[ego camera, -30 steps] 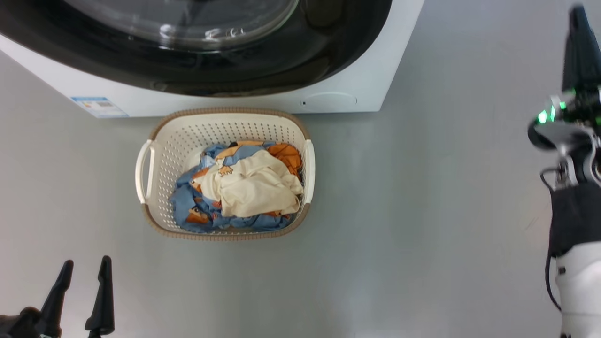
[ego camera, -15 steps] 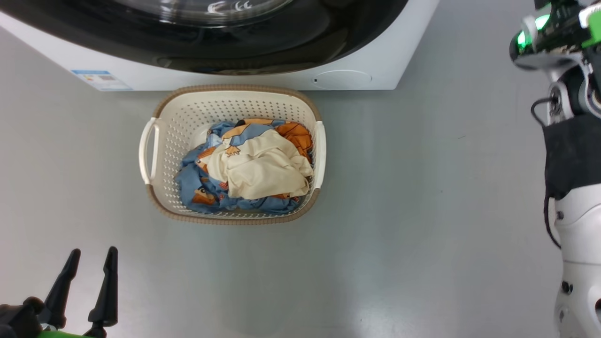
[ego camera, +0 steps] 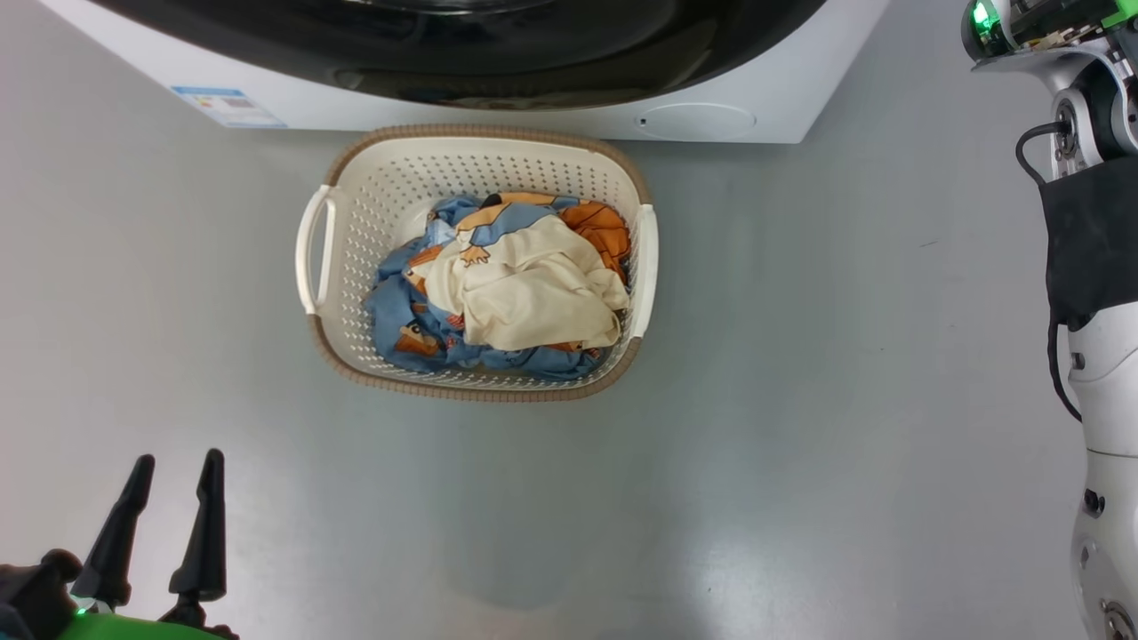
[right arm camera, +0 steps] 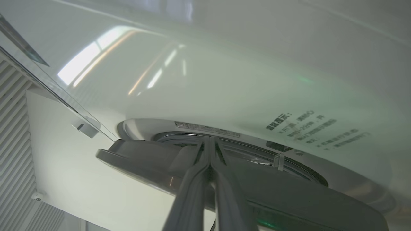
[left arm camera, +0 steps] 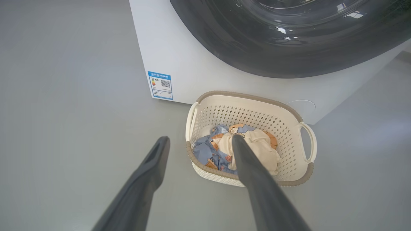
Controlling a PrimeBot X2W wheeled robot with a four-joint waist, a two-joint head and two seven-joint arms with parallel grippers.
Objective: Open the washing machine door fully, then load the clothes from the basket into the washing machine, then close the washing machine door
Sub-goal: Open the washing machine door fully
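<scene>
The washing machine (ego camera: 800,80) stands at the top of the head view, its door (ego camera: 444,53) showing a glossy black rim. The basket (ego camera: 480,391) sits on the floor right before it, holding the clothes (ego camera: 524,284), cream-white on top of printed blue. My left gripper (ego camera: 178,459) hangs open and empty at the lower left, well short of the basket (left arm camera: 289,109) and the clothes (left arm camera: 266,150). My right gripper (right arm camera: 210,138) is shut, its tips at the edge of the door (right arm camera: 144,160), which stands slightly off the white front (right arm camera: 224,80).
A blue label (ego camera: 227,105) sticks to the machine's lower left corner. My right arm (ego camera: 1093,240) rises along the right edge of the head view. Grey floor (ego camera: 800,400) spreads around the basket. A slatted wall (right arm camera: 13,128) is at the left of the right wrist view.
The head camera has shifted, so the machine and basket sit higher and further right in the picture. My right gripper's fingers have passed out of the top of the head view. The left gripper stays open.
</scene>
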